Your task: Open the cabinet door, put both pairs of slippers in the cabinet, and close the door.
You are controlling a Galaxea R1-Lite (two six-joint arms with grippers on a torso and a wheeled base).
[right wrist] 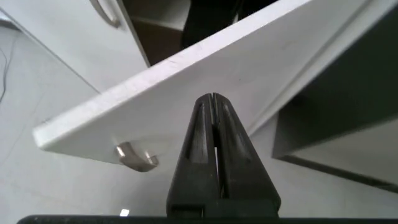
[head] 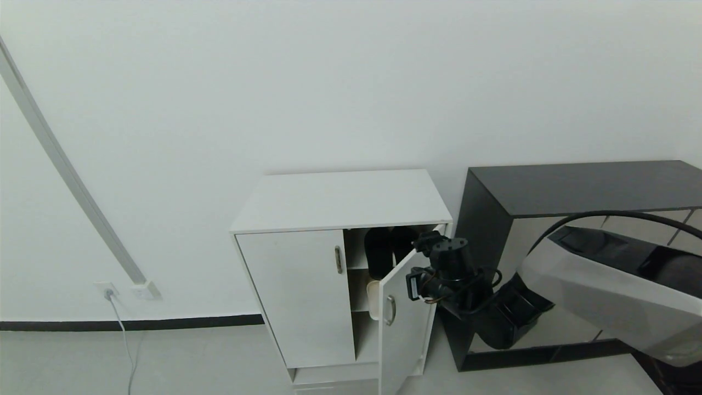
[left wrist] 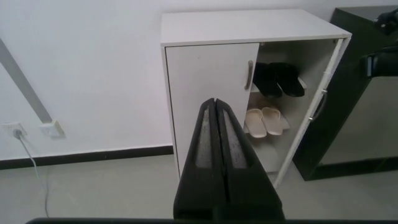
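The white cabinet [head: 340, 200] stands against the wall with its left door [head: 299, 296] closed and its right door [head: 403, 318] swung partly open. Inside, black slippers [left wrist: 280, 78] sit on the upper shelf and beige slippers [left wrist: 266, 120] on the shelf below. My right gripper [head: 425, 240] is shut with nothing in it. Its tips [right wrist: 213, 98] rest against the outer face of the right door [right wrist: 205, 81] near the top edge, above the door handle [right wrist: 134, 155]. My left gripper [left wrist: 214, 102] is shut and holds nothing, well back from the cabinet [left wrist: 249, 25].
A black cabinet with a mirrored front [head: 576, 186] stands right beside the white one, close to the open door. A wall socket with a hanging cable [head: 107, 289] is at the left. Bare floor lies in front.
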